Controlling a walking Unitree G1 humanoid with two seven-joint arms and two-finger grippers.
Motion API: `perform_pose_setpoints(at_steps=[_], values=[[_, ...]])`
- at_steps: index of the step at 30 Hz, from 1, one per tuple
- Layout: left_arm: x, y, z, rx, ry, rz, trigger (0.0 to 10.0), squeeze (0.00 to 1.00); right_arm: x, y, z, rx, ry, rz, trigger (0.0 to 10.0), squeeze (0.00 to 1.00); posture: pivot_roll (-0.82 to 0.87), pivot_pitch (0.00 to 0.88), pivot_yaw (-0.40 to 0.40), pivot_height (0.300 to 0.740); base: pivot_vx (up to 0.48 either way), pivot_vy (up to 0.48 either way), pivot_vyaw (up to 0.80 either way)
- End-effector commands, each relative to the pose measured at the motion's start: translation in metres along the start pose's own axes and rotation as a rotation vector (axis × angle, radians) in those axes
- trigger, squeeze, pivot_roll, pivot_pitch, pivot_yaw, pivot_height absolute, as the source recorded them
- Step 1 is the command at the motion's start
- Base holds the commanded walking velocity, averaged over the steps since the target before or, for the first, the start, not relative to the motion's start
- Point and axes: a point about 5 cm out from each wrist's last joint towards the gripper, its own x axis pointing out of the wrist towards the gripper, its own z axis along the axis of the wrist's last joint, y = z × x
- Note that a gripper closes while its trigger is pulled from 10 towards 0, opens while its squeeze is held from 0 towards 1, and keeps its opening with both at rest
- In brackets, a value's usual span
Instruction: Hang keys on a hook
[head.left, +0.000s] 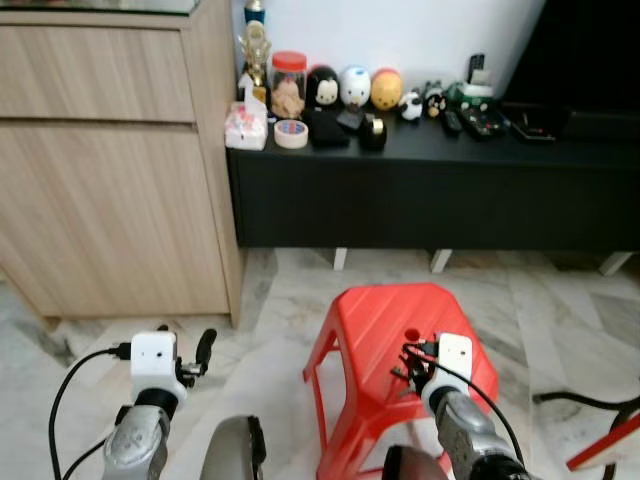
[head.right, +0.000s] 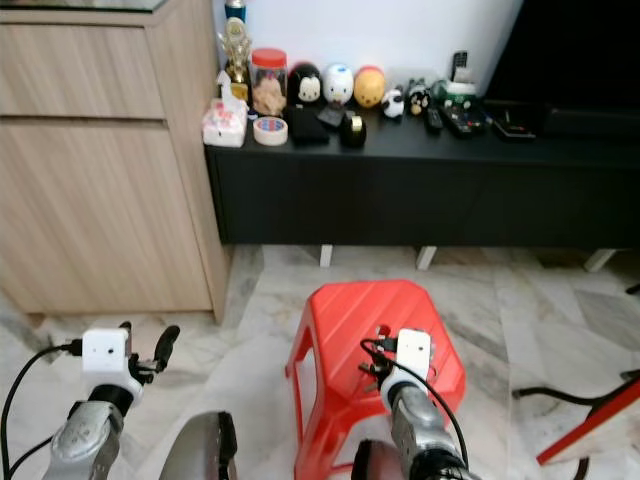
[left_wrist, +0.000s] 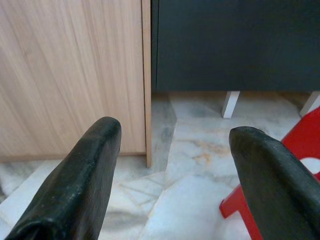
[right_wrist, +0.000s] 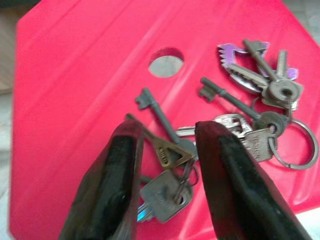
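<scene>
Between right fingers (right_wrist: 120, 185): keys (right_wrist: 170, 192).

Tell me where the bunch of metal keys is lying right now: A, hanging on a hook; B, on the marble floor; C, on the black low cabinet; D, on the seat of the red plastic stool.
D: the bunch of metal keys lies on the red plastic stool near its round hole, with the right gripper right over it.
</scene>
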Motion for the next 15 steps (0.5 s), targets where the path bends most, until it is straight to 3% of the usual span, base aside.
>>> perform_pose_setpoints(at_steps=[1, 6, 15], values=[[-0.001, -0.003, -0.003, 0.004, 0.012, -0.012, 10.0, 0.0, -0.001, -0.006, 0.0, 0.001, -0.007, -0.013, 10.0, 0.0, 0.11, 0.0, -0.098, 0.593, 0.0, 0.0, 0.0], [-0.003, -0.002, -0.006, 0.002, 0.021, -0.009, 10.0, 0.0, -0.003, -0.006, -0.004, -0.002, -0.011, 0.002, 10.0, 0.0, 0.11, 0.0, -0.1, 0.593, 0.0, 0.0, 0.0], [-0.003, -0.004, -0.006, 0.016, 0.022, -0.022, 10.0, 0.0, -0.005, -0.002, -0.02, -0.046, 0.077, 0.022, 10.0, 0.0, 0.11, 0.0, -0.099, 0.593, 0.0, 0.0, 0.0]])
